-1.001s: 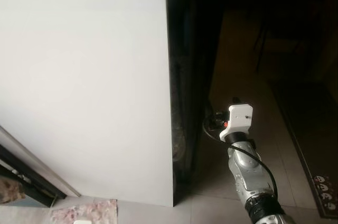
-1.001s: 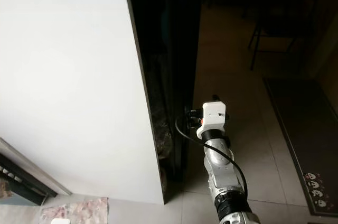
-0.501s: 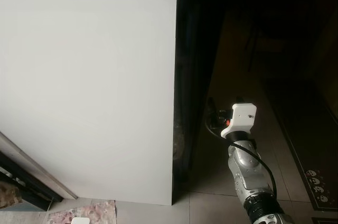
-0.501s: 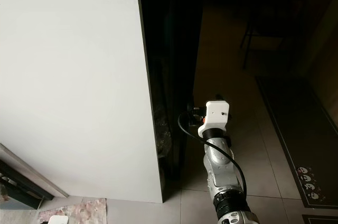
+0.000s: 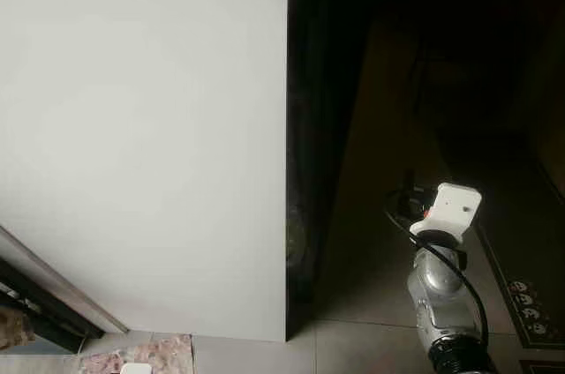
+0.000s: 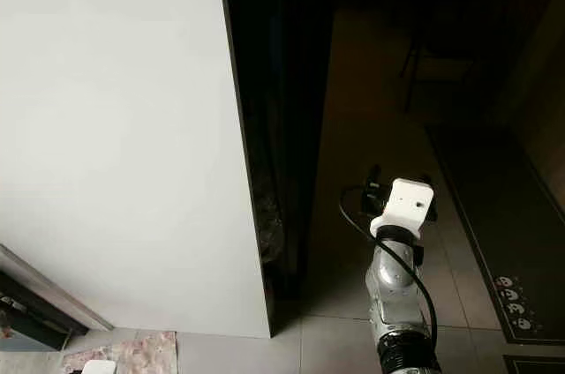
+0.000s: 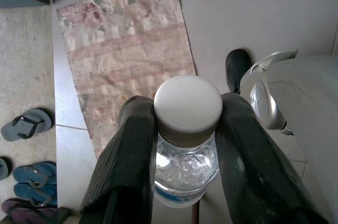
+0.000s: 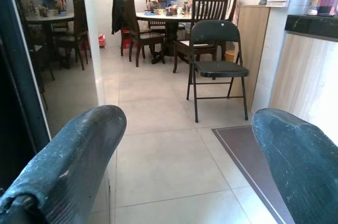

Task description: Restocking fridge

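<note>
My left gripper (image 7: 188, 102) is shut on a clear water bottle (image 7: 185, 174) with a white cap, held above the floor. The fridge stands before me as a tall white side panel (image 5: 141, 127) with a dark glossy front (image 5: 313, 127) at its right edge. My right gripper (image 8: 190, 123) is open with nothing between its fingers. It hangs low to the right of the fridge's dark front, a gap apart, behind its white wrist camera (image 5: 455, 206).
A black folding chair (image 8: 214, 65) stands on the tiled floor ahead, with a dining table and wooden chairs (image 8: 158, 20) behind it. A dark mat (image 5: 530, 303) lies at the right. A patterned rug (image 7: 124, 49) and slippers (image 7: 26, 123) lie at the fridge's left foot.
My right arm has swung to the right, away from the fridge's dark front edge. The head view has shifted slightly.
</note>
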`<state>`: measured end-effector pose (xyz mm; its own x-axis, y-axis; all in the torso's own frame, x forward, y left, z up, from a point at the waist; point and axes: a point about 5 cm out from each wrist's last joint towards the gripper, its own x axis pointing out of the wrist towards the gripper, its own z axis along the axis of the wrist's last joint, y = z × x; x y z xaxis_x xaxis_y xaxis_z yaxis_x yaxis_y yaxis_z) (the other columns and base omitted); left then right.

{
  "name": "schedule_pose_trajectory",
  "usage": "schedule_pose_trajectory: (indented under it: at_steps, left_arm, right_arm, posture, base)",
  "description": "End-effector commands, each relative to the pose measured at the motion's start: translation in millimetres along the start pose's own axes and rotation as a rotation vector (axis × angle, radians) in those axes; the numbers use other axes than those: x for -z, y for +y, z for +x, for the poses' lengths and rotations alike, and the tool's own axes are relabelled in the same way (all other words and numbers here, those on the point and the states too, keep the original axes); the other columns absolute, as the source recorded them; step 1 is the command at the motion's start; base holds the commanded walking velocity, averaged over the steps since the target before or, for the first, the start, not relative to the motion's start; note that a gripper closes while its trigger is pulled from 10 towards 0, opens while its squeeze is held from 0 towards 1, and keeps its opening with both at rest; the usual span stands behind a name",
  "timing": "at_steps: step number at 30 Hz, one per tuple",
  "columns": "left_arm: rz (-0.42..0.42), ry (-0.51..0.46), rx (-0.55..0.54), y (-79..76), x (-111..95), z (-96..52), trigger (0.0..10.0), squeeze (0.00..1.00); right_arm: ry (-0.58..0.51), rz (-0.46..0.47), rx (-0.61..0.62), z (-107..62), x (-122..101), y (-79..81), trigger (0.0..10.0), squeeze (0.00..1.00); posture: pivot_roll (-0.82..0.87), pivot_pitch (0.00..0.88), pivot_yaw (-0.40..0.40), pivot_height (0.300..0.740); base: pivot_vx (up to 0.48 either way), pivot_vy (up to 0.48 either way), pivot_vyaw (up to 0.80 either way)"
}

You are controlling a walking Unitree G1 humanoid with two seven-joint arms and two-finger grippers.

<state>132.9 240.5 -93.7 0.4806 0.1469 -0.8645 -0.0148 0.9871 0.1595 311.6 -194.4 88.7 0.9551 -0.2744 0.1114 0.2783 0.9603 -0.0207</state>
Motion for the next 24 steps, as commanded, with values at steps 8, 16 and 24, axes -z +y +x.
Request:
schedule_pose_trajectory:
  at_steps: [8,16,24]
  left_arm:
    - [-0.007,0.007,-0.004,5.7,2.4,-1.0,10.0,0.0]
    - [-0.007,0.013,-0.006,8.1,2.4,-1.1,10.0,0.0]
    - [0.0,0.012,-0.005,7.7,2.7,-1.2,10.0,0.0]
  right_arm:
    - [-0.034,-0.003,-0.092,0.8,-9.7,25.5,10.0,0.0]
    - [-0.029,-0.008,-0.11,-0.7,-8.8,27.6,10.0,0.0]
    - [-0.037,-0.012,-0.108,0.3,-10.4,26.6,10.0,0.0]
  posture:
    - [0.02,0.0,0.027,0.74]
    - [0.02,0.0,0.026,0.74]
    - [0.01,0.0,0.027,0.74]
  base:
    - [0.165,0.0,0.0]
    - [0.312,0.0,0.0]
    - [0.241,0.0,0.0]
